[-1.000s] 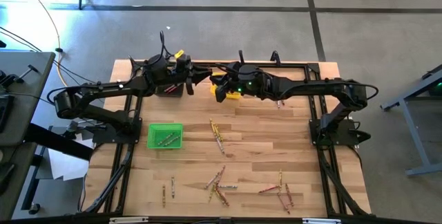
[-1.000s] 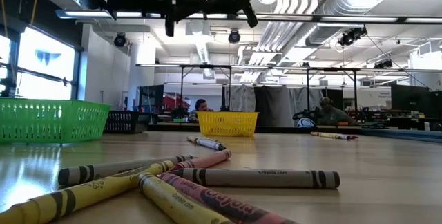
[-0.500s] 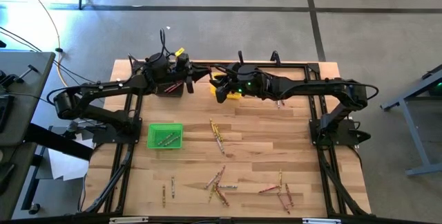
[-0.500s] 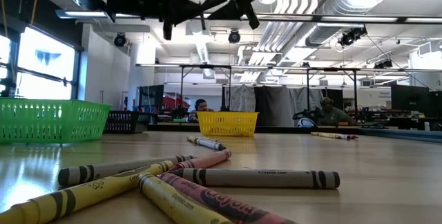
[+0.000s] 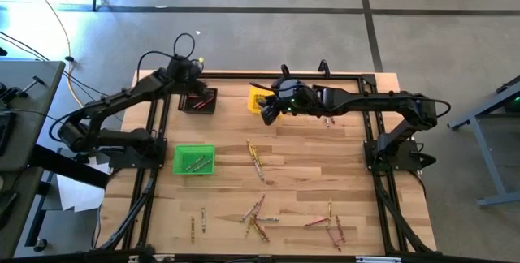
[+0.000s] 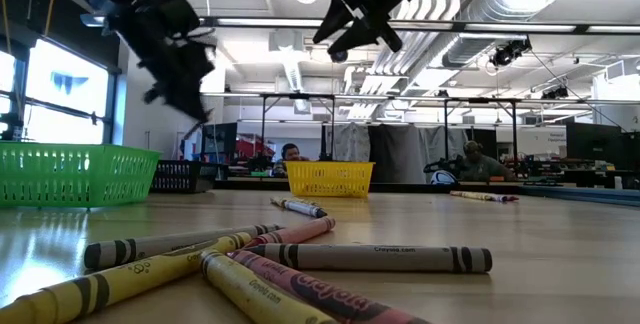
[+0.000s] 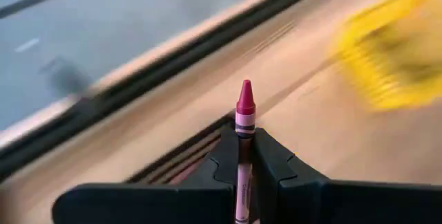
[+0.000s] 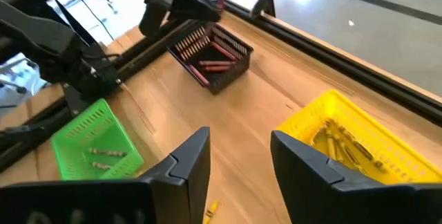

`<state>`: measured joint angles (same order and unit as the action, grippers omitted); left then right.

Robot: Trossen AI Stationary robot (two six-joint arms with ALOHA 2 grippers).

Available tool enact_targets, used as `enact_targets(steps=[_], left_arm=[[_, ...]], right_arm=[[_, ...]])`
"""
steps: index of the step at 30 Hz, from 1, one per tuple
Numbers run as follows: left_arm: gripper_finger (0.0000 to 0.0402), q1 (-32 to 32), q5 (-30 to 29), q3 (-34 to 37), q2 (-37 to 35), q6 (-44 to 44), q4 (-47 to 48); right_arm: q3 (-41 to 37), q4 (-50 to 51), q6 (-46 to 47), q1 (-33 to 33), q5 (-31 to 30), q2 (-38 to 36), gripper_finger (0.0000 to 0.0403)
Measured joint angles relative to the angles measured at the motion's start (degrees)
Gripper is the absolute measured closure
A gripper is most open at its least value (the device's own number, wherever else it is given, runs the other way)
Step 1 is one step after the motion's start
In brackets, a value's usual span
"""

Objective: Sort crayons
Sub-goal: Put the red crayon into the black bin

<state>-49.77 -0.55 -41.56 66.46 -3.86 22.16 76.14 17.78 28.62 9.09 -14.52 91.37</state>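
My left gripper [image 5: 192, 75] hangs over the far side of the black bin [image 5: 199, 101] and is shut on a red crayon [image 7: 244, 106]. It also shows in the low view [image 6: 178, 64] and in the right wrist view [image 8: 207, 6]. My right gripper [image 5: 266, 110] is open and empty above the near side of the yellow bin [image 5: 260, 98], which holds yellow crayons [image 8: 342, 141]. The black bin holds red crayons [image 8: 210, 54]. The green bin [image 5: 194, 160] holds greenish-grey ones. Loose crayons [image 5: 256, 161] lie on the table. My left gripper pinches the red crayon's wrapped shaft [image 7: 241, 156] between its two fingers [image 7: 271, 162]. The crayon lies along the fingers. Its pointed red tip [image 7: 245, 94] sticks out beyond the fingertips. The crayon is lifted clear of the table and the bin.
More loose crayons lie near the table's near edge, at the middle [image 5: 256, 214], at the right [image 5: 329, 224] and at the left [image 5: 197, 221]. The arms' dark frame rails [image 5: 374, 133] run along the table's sides. People sit in the room beyond the table [image 6: 290, 152].
My left gripper, which was close to my right gripper between the black and yellow bins, has swung down toward the table's left edge and turned, ending over the black bin's far side. My right gripper has shifted slightly toward the table's right and near edges.
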Motion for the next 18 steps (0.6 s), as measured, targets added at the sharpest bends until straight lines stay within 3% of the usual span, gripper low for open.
enact_targets(steps=[2, 8, 18], left_arm=[[0.0396, -1.1, -3.4, 0.0, 0.3, 0.4, 3.7], [0.0391, -2.5, -4.0, 0.0, 0.5, 0.6, 5.3], [0.0334, -2.5, -4.0, 0.0, 0.5, 1.7, 5.7]], right_arm=[[0.0, 0.8, -0.1, 0.3, -0.1, 0.0, 0.0263], [0.0, 1.0, -0.5, 1.7, -0.3, 0.0, 0.0263], [0.0, 6.3, -0.6, 2.2, -0.3, 0.0, 0.0263]])
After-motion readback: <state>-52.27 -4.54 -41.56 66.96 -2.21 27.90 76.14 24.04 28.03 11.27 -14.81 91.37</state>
